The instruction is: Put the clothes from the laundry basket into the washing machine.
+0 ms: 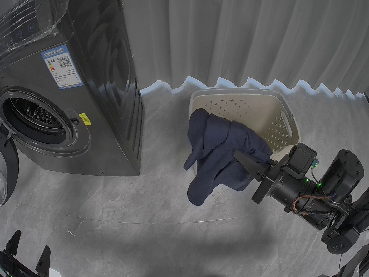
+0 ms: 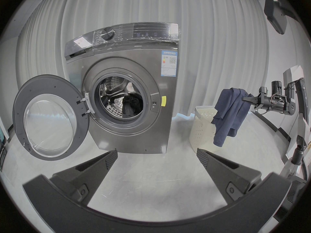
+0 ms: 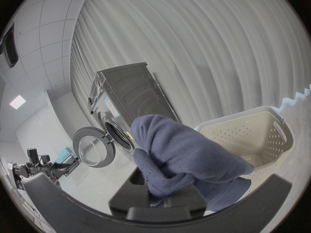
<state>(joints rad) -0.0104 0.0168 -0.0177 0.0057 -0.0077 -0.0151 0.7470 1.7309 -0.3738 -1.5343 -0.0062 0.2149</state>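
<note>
A navy blue garment (image 1: pixel 217 151) hangs from my right gripper (image 1: pixel 253 162), which is shut on it just above the near rim of the cream laundry basket (image 1: pixel 284 116). The cloth (image 3: pixel 181 156) drapes over the right fingers in the right wrist view. The basket (image 3: pixel 259 136) looks bare inside. The grey washing machine (image 1: pixel 96 89) stands at the left with its round door (image 2: pixel 48 120) swung open; a dark garment (image 2: pixel 131 105) lies in the drum. My left gripper (image 2: pixel 155 165) is open, low at the near left (image 1: pixel 29 252), holding nothing.
Pale curtains (image 1: pixel 250 31) hang behind the basket and machine. The grey tiled floor (image 1: pixel 134 212) between machine and basket is bare. The open door juts out to the machine's left side.
</note>
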